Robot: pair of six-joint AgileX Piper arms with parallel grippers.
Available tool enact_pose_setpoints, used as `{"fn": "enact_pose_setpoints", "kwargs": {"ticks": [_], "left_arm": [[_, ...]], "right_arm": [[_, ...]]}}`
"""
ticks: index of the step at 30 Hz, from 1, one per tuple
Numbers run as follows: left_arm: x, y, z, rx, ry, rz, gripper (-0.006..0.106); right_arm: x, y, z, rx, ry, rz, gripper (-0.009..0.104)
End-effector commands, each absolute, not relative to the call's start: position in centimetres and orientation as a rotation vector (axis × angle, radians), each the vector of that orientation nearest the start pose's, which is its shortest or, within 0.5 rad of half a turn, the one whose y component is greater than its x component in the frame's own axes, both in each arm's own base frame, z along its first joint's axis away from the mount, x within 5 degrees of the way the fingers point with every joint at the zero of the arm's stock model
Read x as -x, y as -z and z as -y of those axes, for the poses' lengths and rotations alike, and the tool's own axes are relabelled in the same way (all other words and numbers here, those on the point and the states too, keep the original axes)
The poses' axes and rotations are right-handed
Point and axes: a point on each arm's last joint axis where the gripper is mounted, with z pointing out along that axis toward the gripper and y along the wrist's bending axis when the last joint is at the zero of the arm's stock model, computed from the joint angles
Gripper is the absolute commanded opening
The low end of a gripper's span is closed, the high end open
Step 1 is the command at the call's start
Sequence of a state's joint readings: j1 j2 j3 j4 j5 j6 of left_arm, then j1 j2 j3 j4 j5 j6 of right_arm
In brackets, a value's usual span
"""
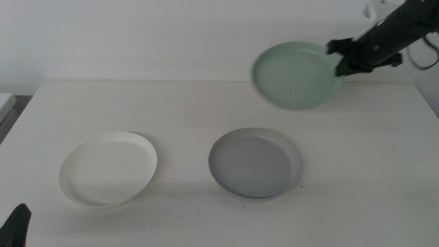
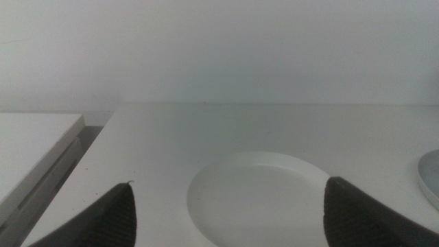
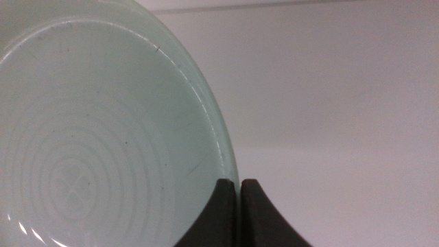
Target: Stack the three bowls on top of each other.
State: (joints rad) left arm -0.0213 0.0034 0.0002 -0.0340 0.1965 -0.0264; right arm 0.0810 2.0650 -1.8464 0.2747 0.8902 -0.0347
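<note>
Left pincer point(image 1: 15, 223) waits wide; right pincer point(image 1: 341, 60) grips lifted mint bowl point(image 1: 296, 75).

1. Mint green bowl point(image 1: 296, 75): pale mint, plain in the middle view; the right wrist view shows faint concentric rings on its inner face.
2. Grey bowl point(image 1: 254, 164): light grey, slightly lighter rim, no pattern.
3. White bowl point(image 1: 108, 169): plain white.
4. Tabletop point(image 1: 206, 110): off-white, unpatterned.
5. Right gripper point(image 1: 341, 59): black.
6. Left gripper point(image 2: 226, 213): dark jaws, finely textured.
</note>
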Motion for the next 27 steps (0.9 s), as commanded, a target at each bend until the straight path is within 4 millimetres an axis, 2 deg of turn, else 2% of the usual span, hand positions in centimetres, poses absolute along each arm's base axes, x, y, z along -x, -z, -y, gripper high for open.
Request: {"fn": "enact_pose_setpoints", "kwargs": {"ticks": [1, 5, 8, 11, 19, 27], "left_arm": [[-5.6, -19.7, 0.2, 0.033, 0.071, -1.666, 0.094], [-5.6, -19.7, 0.2, 0.033, 0.071, -1.666, 0.094], [-5.6, -19.7, 0.2, 0.033, 0.071, -1.666, 0.094], [-5.6, -19.7, 0.2, 0.033, 0.071, -1.666, 0.094], [-5.6, -19.7, 0.2, 0.033, 0.071, -1.666, 0.094], [-5.6, -19.7, 0.2, 0.033, 0.071, -1.666, 0.094]], "right_arm": [[-43.5, -27.7, -7.6, 0.052, -0.371, -2.514, -0.002], [-38.8, -27.0, -10.3, 0.109, -0.388, -2.495, -0.003], [-36.9, -26.0, -11.3, 0.129, -0.4, -2.515, -0.003], [-35.9, -24.3, -11.8, 0.13, -0.414, -2.561, -0.003], [-34.7, -21.0, -14.2, 0.194, -0.429, -2.614, -0.003], [-35.5, -18.4, -14.7, 0.184, -0.411, -2.646, -0.003]]}}
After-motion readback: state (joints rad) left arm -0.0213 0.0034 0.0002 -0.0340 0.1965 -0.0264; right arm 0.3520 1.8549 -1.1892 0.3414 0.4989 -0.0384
